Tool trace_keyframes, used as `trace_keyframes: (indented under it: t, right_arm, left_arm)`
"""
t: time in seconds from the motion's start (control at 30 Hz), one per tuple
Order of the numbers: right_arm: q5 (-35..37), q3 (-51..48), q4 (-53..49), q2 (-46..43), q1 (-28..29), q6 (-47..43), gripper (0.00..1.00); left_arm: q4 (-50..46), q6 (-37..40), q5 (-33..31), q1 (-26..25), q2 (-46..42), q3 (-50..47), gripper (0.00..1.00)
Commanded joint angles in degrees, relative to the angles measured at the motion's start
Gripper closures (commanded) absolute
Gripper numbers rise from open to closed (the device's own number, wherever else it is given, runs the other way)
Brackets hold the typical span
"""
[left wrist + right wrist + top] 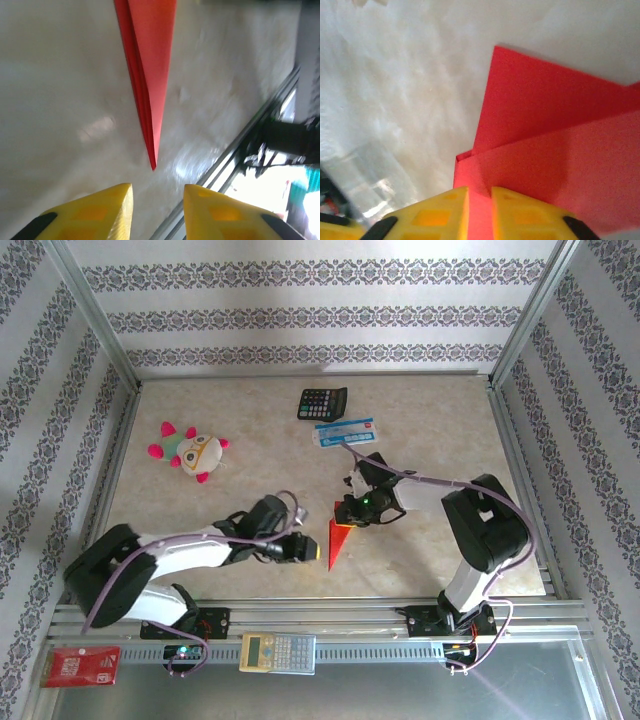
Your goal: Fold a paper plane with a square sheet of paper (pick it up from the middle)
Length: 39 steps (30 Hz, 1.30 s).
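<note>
**Paper plane** (555,110): bright red, plain. It occupies the frame from centre to 3 o'clock and down to 5 o'clock. Two layers show, a nearer flap overlapping the farther one along a slanted edge, with a small stepped corner just toward 7 o'clock from centre.

**Bench** (395,75): pale, mottled, from 9 to 12 o'clock behind the paper.

**Right gripper** (480,215): at 6 o'clock. Yellow jaws stand a narrow slot apart, and red paper shows in the slot. Whether they pinch it cannot be told.

**Blurred glossy patch** (365,175): at 8 o'clock.
</note>
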Motion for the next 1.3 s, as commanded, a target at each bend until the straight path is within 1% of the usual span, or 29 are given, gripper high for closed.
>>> trace_keyframes:
  t: [0.0,0.03,0.13,0.2,0.27,0.33,0.4,0.53,0.73,0.9,1.03,1.17,1.27]
  right_arm:
    - [14.7,2.0,-11.2,-8.4,4.6,0.0,0.73]
    - [18.7,1.6,-11.7,-10.5,6.5,3.0,0.68]
    - [28.6,0.9,-12.3,-13.7,12.8,11.1,0.59]
    - [35.3,2.2,-14.1,-13.2,16.8,14.8,0.48]
    - [40.2,3.8,-15.8,-10.7,19.8,17.3,0.41]
    - [42.6,5.0,-16.8,-8.0,21.4,19.2,0.35]
    - [44.2,6.0,-17.3,-5.5,22.5,20.7,0.32]
    - [45.8,7.7,-17.9,-1.8,23.0,21.8,0.31]
    - [46.7,8.2,-18.6,-0.7,22.8,21.5,0.41]
    - [47.0,7.3,-18.6,-2.1,22.8,22.0,0.50]
    - [47.7,6.3,-18.3,-2.6,22.3,22.8,0.65]
    - [48.4,5.6,-17.4,-4.0,21.7,22.8,0.85]
    - [47.3,4.5,-13.9,-6.5,21.3,21.8,0.98]
  left_arm:
    - [-8.5,0.7,-6.6,5.7,-6.3,-0.6,0.64]
    - [-9.3,0.7,-8.3,7.0,-7.9,-0.8,0.62]
    - [-10.4,1.2,-11.1,9.2,-10.1,-0.8,0.56]
    - [-10.7,1.6,-11.4,9.8,-9.9,-0.5,0.54]
    - [-10.8,2.4,-10.7,10.2,-9.0,0.1,0.52]
    - [-10.6,3.0,-9.7,10.3,-7.9,0.4,0.51]
    - [-9.4,2.6,-8.7,10.3,-7.0,0.1,0.50]
    - [-7.6,1.9,-7.1,10.3,-5.9,-0.6,0.50]
    - [-7.3,2.1,-6.5,10.3,-5.7,-0.6,0.50]
    - [-7.2,1.9,-6.7,10.3,-5.5,-0.5,0.49]
    - [-7.1,2.1,-6.8,10.4,-5.0,-0.1,0.49]
    - [-7.4,1.5,-7.1,10.4,-4.9,0.2,0.48]
    - [-6.8,-0.2,-7.0,11.3,-5.6,-0.6,0.44]
